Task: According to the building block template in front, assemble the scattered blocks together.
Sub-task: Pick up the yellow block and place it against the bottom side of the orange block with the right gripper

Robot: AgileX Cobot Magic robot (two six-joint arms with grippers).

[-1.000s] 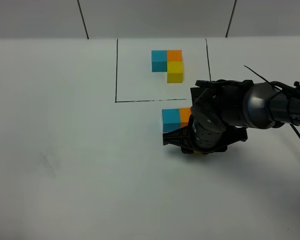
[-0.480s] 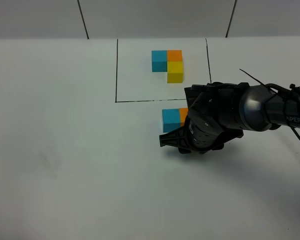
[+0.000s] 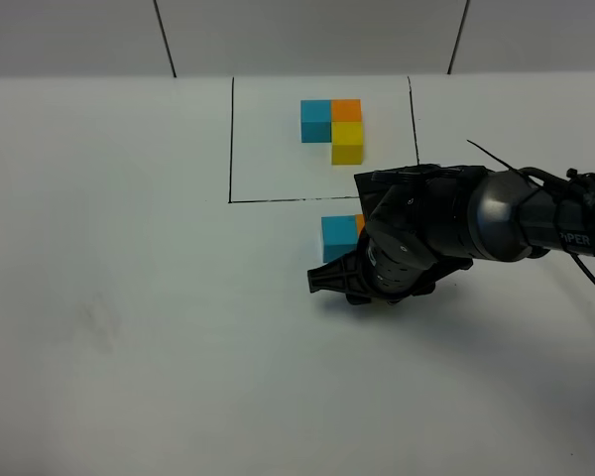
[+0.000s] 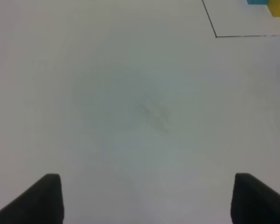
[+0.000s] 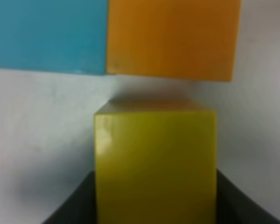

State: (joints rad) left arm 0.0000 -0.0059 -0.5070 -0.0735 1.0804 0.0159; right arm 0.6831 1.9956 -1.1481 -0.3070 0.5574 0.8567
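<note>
Blue cube (image 5: pixel 46 35) and orange cube (image 5: pixel 172 37) sit joined; right gripper (image 5: pixel 154 205) fingers clench the yellow cube (image 5: pixel 154 163), just short of orange. Left gripper (image 4: pixel 144 200) hangs released.

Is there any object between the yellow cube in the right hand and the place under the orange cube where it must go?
Nothing visible. The yellow cube faces the joined orange cube across a bare strip of white table.

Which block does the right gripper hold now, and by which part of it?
The right gripper holds the yellow block by its two opposite side faces, near the orange block. The left gripper holds nothing.
</note>
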